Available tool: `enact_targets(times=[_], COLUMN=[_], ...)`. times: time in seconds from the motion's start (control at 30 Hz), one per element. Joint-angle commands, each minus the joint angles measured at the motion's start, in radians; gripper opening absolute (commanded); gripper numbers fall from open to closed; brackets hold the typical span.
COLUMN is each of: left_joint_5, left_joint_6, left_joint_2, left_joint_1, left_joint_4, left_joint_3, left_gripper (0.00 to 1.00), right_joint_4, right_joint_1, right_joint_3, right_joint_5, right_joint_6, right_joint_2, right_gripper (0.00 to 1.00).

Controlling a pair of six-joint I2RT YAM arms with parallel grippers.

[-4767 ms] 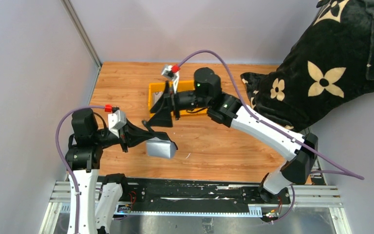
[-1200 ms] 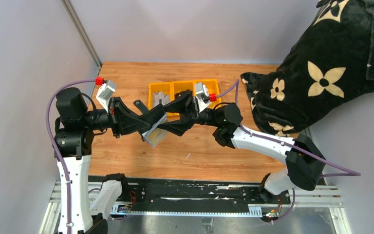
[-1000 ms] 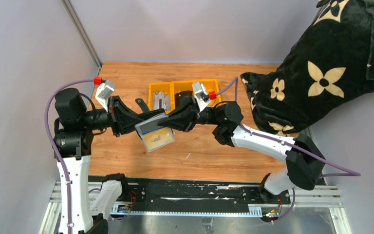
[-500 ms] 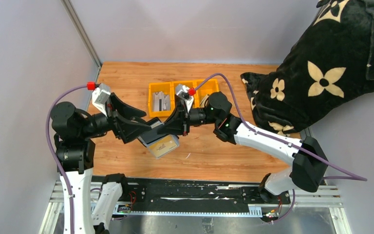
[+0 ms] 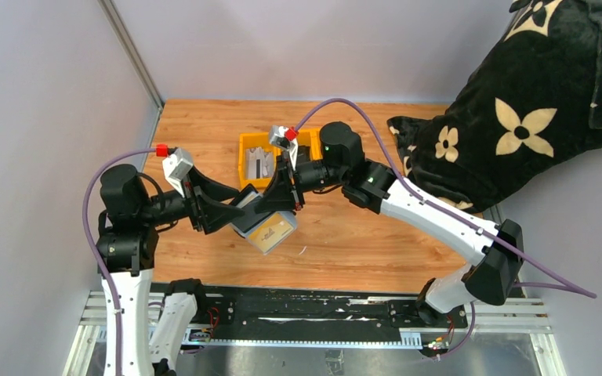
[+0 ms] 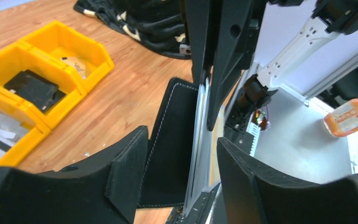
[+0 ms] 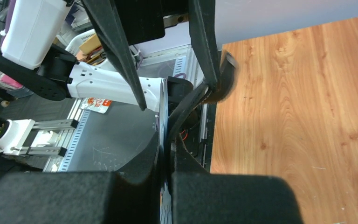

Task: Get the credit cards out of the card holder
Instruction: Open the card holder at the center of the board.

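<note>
The black card holder hangs in the air over the table's middle, with a tan-gold credit card showing in it. My right gripper is shut on its edge from the right. In the right wrist view the thin silvery card edge and the holder's black flap run out from between the closed jaws. My left gripper is open and straddles the holder from the left. In the left wrist view the black cover and silvery cards stand edge-on between its fingers, untouched.
A yellow three-compartment tray stands behind the grippers, with grey cards in its left compartment and a black item in the middle one. A black flowered cloth fills the far right. A metal rail runs along the near edge.
My left gripper has let go of the card holder and opened, drawing back slightly to the left. The right gripper has shut and now holds the holder alone, a little nearer the front.
</note>
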Motion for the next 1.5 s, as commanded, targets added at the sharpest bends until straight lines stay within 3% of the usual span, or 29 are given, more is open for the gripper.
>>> enact_targets(times=[0.0, 0.03, 0.07, 0.27, 0.4, 0.53, 0.8, 1.2, 1.3, 1.47], left_joint_5=[-0.076, -0.088, -0.098, -0.113, -0.167, -0.180, 0.095, 0.112, 0.108, 0.075], left_joint_6=[0.058, 0.067, 0.071, 0.073, 0.300, 0.360, 0.326, 0.345, 0.341, 0.355], left_joint_2=[-0.015, -0.020, -0.024, -0.016, 0.037, 0.045, 0.026, 0.143, 0.161, 0.148], left_joint_1=[-0.007, -0.007, -0.007, -0.007, -0.007, -0.007, -0.007, -0.007, -0.007, -0.007], left_joint_4=[-0.070, -0.070, -0.070, -0.081, -0.326, -0.398, -0.402, -0.411, -0.410, -0.408], left_joint_3=[-0.041, -0.046, -0.049, -0.030, 0.068, 0.077, 0.050, 0.038, 0.037, 0.035], left_gripper=[0.76, 0.94, 0.99, 1.00, 1.00, 1.00, 0.98, 0.66, 0.51, 0.11], right_joint_4=[-0.031, -0.032, -0.034, -0.132, -0.226, -0.244, -0.220, -0.159, -0.153, -0.110], right_joint_1=[-0.009, -0.009, -0.009, -0.009, -0.011, -0.023, -0.026, 0.041, 0.058, 0.062], right_joint_3=[0.073, 0.076, 0.078, 0.106, 0.123, 0.116, 0.120, 0.176, 0.207, 0.220], right_joint_5=[-0.015, -0.016, -0.016, -0.020, 0.023, 0.062, 0.046, 0.043, 0.043, 0.031], right_joint_6=[-0.047, -0.051, -0.056, -0.112, -0.195, -0.234, -0.193, -0.132, -0.117, -0.071], right_joint_2=[0.001, 0.001, 0.003, 0.009, -0.016, -0.067, -0.061, 0.040, 0.077, 0.099], right_gripper=[0.00, 0.00, 0.00, 0.00, 0.00, 0.00, 0.00, 0.00, 0.00, 0.00])
